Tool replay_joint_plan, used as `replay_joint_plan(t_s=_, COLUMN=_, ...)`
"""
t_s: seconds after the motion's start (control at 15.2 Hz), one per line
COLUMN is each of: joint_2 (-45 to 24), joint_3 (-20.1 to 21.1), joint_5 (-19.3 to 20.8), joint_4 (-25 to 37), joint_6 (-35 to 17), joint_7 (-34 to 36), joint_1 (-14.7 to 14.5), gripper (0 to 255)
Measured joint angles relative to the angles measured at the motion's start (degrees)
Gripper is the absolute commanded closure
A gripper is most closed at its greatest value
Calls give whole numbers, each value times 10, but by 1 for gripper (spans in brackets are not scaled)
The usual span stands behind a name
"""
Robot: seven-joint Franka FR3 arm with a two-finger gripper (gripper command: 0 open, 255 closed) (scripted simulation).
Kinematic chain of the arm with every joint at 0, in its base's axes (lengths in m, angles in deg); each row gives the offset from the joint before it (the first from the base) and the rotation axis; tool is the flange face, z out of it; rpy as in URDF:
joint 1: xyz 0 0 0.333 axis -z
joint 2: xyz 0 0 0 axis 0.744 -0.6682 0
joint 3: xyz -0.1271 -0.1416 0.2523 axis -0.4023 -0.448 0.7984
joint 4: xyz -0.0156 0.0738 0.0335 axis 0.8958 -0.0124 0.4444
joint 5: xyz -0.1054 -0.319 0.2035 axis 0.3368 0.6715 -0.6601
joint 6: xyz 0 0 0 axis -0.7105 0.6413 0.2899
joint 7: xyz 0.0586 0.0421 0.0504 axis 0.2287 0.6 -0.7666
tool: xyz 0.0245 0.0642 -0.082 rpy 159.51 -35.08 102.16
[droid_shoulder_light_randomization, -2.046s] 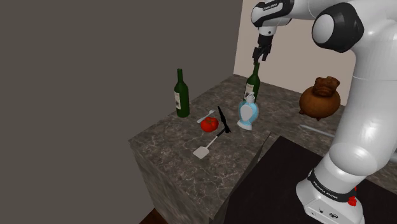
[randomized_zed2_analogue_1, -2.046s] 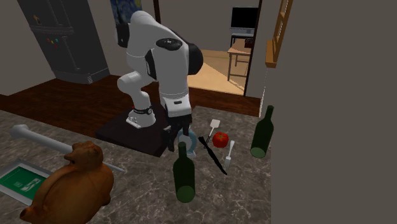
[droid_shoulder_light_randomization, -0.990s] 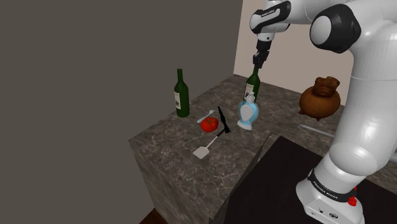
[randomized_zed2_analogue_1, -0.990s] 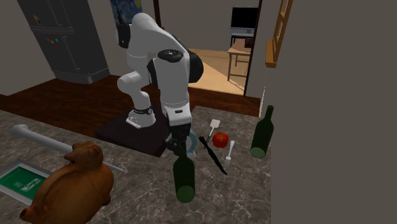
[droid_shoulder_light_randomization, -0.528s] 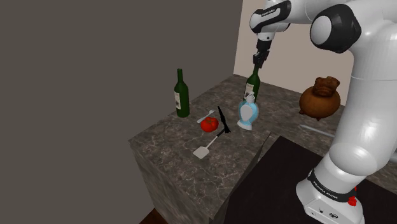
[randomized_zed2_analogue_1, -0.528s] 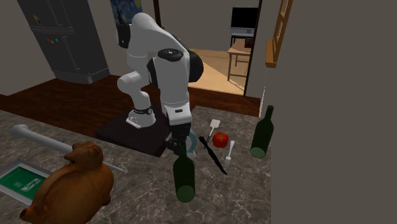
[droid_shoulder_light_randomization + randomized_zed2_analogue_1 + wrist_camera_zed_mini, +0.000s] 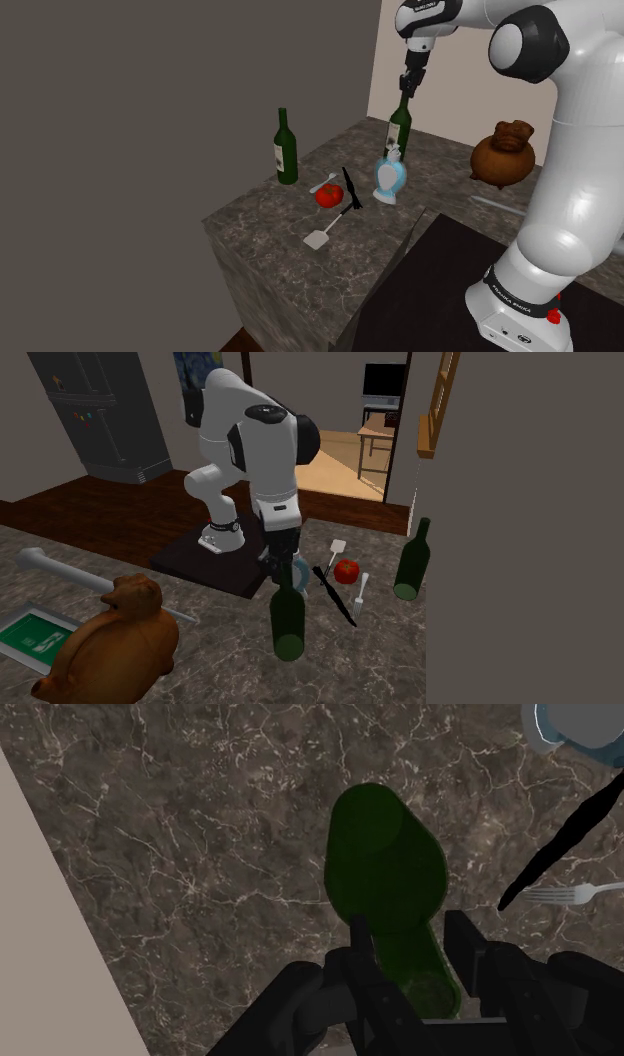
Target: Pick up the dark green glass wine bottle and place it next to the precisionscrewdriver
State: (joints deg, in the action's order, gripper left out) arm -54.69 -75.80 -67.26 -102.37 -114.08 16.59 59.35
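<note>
My gripper (image 7: 409,86) is shut on the neck of a dark green wine bottle (image 7: 399,127) near the counter's far edge. The second exterior view has the bottle (image 7: 288,620) hanging from the gripper (image 7: 283,569), its base just off the stone top. From the wrist, the bottle (image 7: 388,874) runs down from between the two black fingers (image 7: 360,944), which clasp its neck. The knife (image 7: 349,185), a slim black tool, lies near the counter's middle beside a tomato (image 7: 327,195).
A second green bottle (image 7: 286,148) stands towards the shoulder view's left. A blue-and-white vase (image 7: 389,178) stands just in front of the held bottle. A fork (image 7: 359,598), a small spatula (image 7: 320,237) and a brown pot (image 7: 503,152) also sit on the counter (image 7: 270,250).
The gripper has risen a little with the bottle in it, and the bottle's base has come off the counter. Nothing else has moved.
</note>
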Motion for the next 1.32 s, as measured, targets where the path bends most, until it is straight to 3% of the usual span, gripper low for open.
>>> replay_joint_plan(t_s=0.59, joint_2=-2, joint_3=-2, joint_5=0, joint_4=74, joint_6=71, joint_7=2, joint_1=6, gripper=255)
replay_joint_plan(t_s=1.32, joint_2=-34, joint_3=-4, joint_5=-15, joint_4=208, joint_6=175, joint_7=-2, joint_1=30, gripper=255)
